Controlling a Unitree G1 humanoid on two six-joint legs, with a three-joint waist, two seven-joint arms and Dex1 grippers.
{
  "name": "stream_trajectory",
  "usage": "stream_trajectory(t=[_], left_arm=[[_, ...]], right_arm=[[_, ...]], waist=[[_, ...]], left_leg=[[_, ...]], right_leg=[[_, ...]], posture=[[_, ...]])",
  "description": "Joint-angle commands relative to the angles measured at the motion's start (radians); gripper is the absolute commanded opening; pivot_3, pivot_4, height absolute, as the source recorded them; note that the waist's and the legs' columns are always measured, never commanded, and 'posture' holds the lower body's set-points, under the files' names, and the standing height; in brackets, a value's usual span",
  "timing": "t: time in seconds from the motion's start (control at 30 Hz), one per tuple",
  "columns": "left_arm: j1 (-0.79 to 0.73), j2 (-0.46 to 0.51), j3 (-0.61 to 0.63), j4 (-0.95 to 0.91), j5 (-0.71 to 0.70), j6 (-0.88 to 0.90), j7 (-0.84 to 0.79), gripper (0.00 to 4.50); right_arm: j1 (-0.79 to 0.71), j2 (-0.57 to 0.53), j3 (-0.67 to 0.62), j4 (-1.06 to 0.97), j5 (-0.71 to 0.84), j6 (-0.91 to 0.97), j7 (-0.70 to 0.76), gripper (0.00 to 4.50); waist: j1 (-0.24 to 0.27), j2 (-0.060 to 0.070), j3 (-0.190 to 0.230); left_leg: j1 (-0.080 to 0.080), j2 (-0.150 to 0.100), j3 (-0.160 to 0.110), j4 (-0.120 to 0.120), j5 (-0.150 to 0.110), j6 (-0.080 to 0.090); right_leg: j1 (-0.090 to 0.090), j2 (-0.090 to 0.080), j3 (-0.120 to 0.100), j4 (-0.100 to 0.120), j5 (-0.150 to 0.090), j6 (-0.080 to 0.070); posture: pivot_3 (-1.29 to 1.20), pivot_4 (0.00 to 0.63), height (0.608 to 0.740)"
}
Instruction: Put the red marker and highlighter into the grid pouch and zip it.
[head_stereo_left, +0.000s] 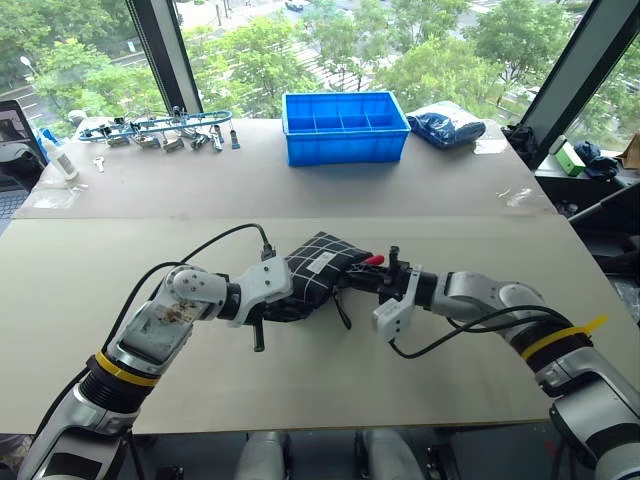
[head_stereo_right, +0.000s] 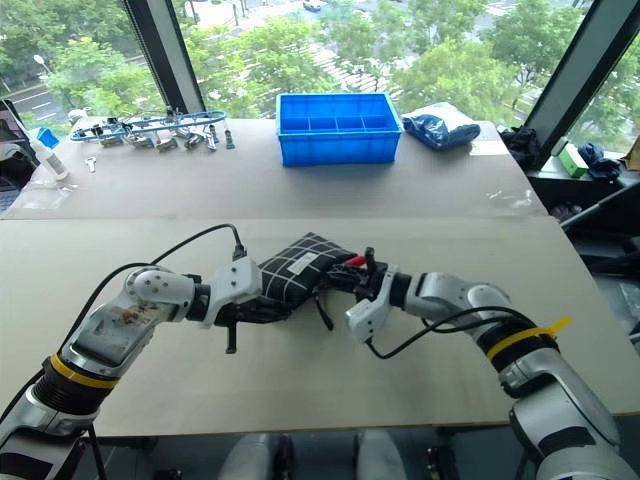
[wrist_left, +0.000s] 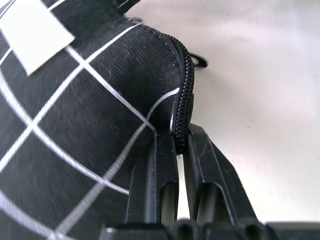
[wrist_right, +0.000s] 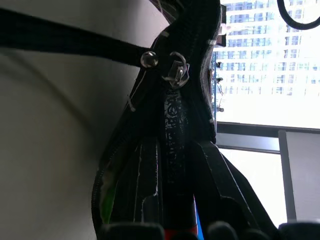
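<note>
Midtable, left gripper (head_stereo_left: 290, 300) clamped on grid pouch (head_stereo_left: 315, 262) edge, right gripper (head_stereo_left: 375, 268) pinching red marker (head_stereo_left: 373, 259) at its mouth.

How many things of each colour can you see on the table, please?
Black with white grid: 1, the grid pouch
Red: 1, the red marker tip at the pouch mouth
Green: 1, the highlighter inside the pouch
Blue: 3, the blue bin, the blue bag and the blue clip hanger
Total: 6
</note>
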Motion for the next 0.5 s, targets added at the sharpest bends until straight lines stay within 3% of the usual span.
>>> stream_trajectory(t=[0.03, 0.33, 0.5], left_arm=[[-0.005, 0.001, 0.035, -0.037, -0.024, -0.003, 0.008, 0.00], [-0.012, -0.003, 0.031, -0.027, -0.036, -0.011, -0.010, 0.00], [-0.019, -0.002, 0.027, -0.015, -0.039, -0.020, -0.020, 0.00]], right_arm=[[0.050, 0.008, -0.017, -0.049, 0.003, -0.008, 0.004, 0.46], [0.079, 0.038, -0.089, -0.063, 0.116, 0.108, 0.123, 0.46], [0.118, 0.042, -0.059, -0.132, 0.092, 0.054, 0.154, 0.46]], waist=[[-0.002, 0.000, 0.000], [0.000, 0.000, 0.000], [0.000, 0.000, 0.000]], left_leg=[[0.000, 0.000, 0.000, 0.000, 0.000, 0.000], [0.001, 0.000, -0.002, 0.000, -0.001, 0.001], [0.001, 0.000, -0.002, 0.000, -0.001, 0.002]], right_leg=[[0.000, 0.000, 0.000, 0.000, 0.000, 0.000], [0.000, 0.001, 0.002, 0.001, 0.000, 0.000], [0.001, 0.000, 0.002, 0.001, 0.000, 0.000]], posture=[[0.00, 0.150, 0.740], [0.00, 0.150, 0.740], [0.00, 0.150, 0.740]])
